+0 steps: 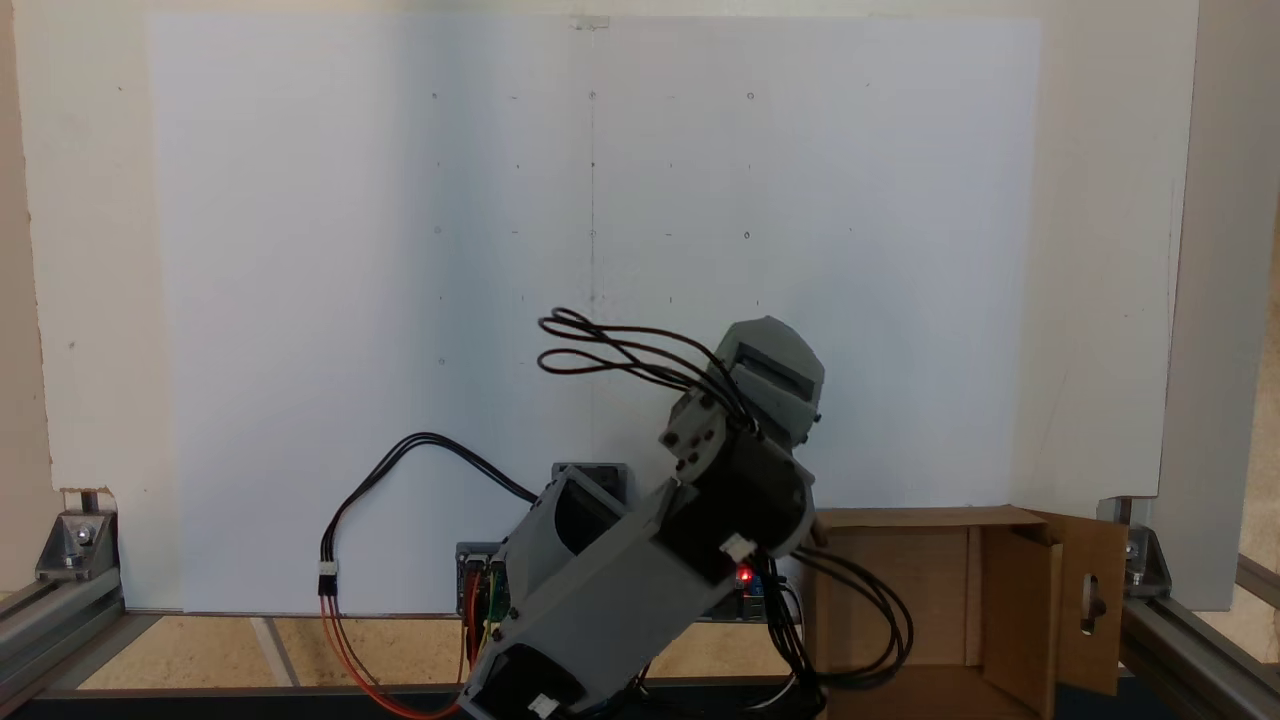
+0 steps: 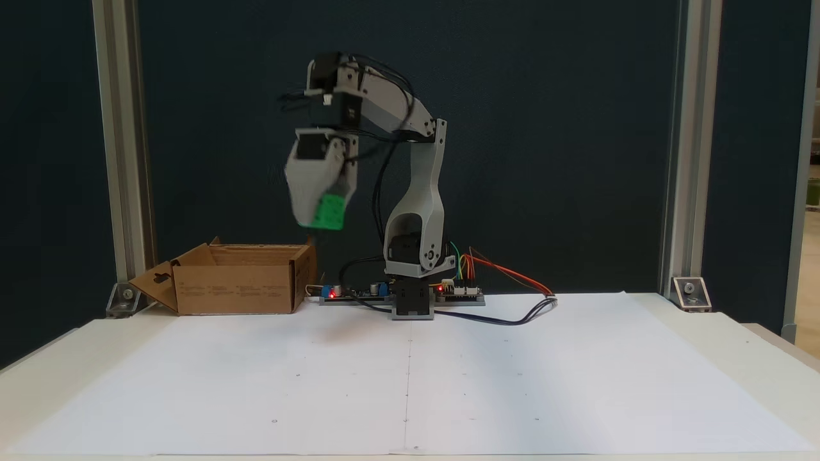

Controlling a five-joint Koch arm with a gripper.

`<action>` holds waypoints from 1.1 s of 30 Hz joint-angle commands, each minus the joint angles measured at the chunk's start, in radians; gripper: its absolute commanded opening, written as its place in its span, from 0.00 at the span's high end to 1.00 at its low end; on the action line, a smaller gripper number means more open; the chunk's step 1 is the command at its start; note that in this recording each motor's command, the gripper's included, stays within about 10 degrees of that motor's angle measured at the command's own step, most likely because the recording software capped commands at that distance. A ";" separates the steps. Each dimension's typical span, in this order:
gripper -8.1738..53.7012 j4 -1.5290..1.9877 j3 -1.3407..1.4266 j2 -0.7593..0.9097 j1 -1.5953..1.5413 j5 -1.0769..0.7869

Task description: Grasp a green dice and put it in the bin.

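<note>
The green dice (image 2: 328,213) is a small bright cube of smooth plastic with rounded corners, and it sits clamped at the lower end of the gripper (image 2: 325,214), lifted well clear of the table. In a fixed view the whole gripper is smeared by motion blur, so the jaws themselves are hard to separate, but the dice appears pinched between pale grey plastic fingers that close on it from either side.

Below the gripper and to its left in that view stands the bin (image 2: 238,285), a brown corrugated cardboard box with its top open. One side flap folds outward on the left and carries a keyhole-shaped cutout. The dice hangs just above and beside the box's right edge, not inside it. In a fixed view looking down, the same box (image 1: 930,600) shows its open cavity, with the keyhole flap on the right.

Above the gripper, the arm (image 2: 416,160) folds over in matte grey printed plastic with black motor blocks at the joints. Thin black cables (image 2: 384,166) loop beside it. Farther from the gripper, behind and below, the base (image 2: 412,301) is fixed beside circuit boards lit by small red lights, with orange, green and black wires trailing right.

A large white paper sheet (image 2: 410,384), smooth and marked with faint dots, covers the table under it all. Aluminium frame posts (image 2: 125,147) rise at the sides.
</note>
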 commanded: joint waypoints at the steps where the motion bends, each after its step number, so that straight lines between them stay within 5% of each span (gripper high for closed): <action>1: 0.68 0.072 -0.089 0.026 0.083 0.058; 12: 0.68 0.032 -0.387 -0.063 0.577 0.055; 33: 0.68 -0.245 -0.391 -0.509 1.077 -0.038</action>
